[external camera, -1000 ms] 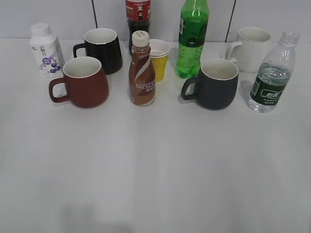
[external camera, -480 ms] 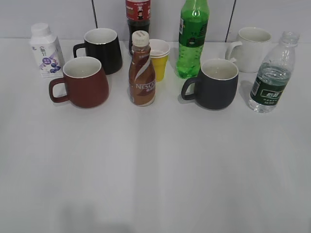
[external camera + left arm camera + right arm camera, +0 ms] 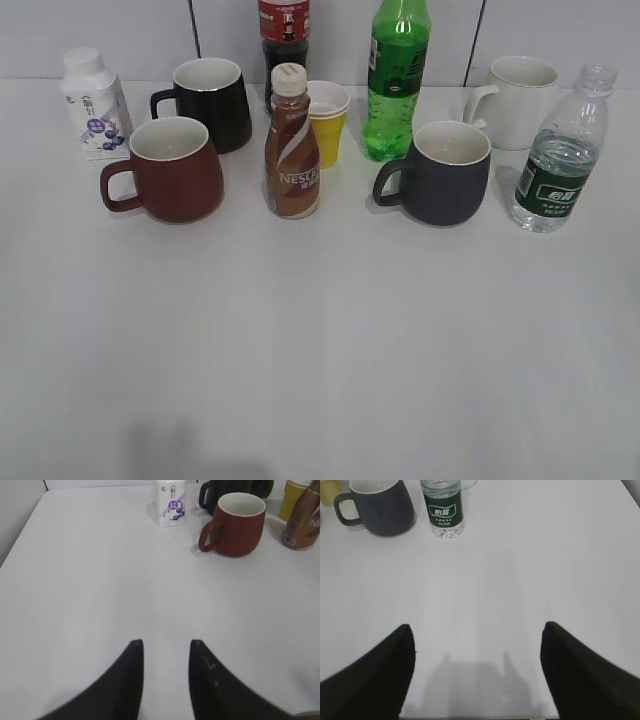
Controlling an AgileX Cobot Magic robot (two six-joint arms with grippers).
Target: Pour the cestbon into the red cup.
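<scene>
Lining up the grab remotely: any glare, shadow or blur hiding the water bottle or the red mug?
Exterior view: even light, water bottle and red mug sharp. Right wrist view: bottle label legible, top cropped; claw shadows fall short of it. Left wrist view: mug clear.

You see the cestbon (image 3: 560, 155) upright on the table (image 3: 320, 340) at the far right of the exterior view: clear ribbed plastic, dark green label with white marks, uncapped, partly filled with water. The red cup (image 3: 172, 168) stands upright at the left, well apart from it, dark red outside, white inside, empty, its loop handle pointing left in that view.
</scene>
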